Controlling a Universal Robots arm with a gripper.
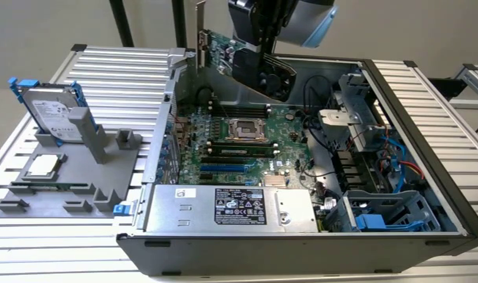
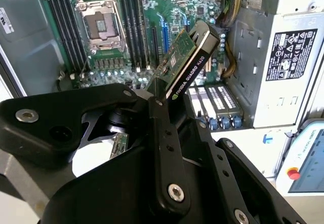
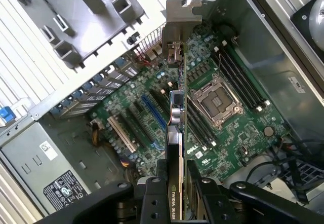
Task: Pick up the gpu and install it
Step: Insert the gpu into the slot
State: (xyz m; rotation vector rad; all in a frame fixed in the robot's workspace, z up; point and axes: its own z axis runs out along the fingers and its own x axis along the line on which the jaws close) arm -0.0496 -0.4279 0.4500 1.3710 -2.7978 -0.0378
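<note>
Black pincer (image 2: 156,96) clenched on one gpu (image 2: 188,57), held over one open computer case (image 1: 302,253), one hard drive (image 1: 54,112) outside

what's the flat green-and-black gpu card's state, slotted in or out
Out: the black gripper holds the gpu in the air above the green motherboard, clear of its slots.

You can see white lettering running along the black edge of the gpu (image 2: 191,69) in the second wrist view. In the exterior view, at 6 o'clock inside the computer case (image 1: 302,256), the power supply (image 1: 223,209) carries a black-and-white label of small print and symbols. Out at 9 o'clock from the case, the hard drive (image 1: 52,112) wears a white label. A white logo sits on the motherboard (image 3: 238,133) in the first wrist view
</note>
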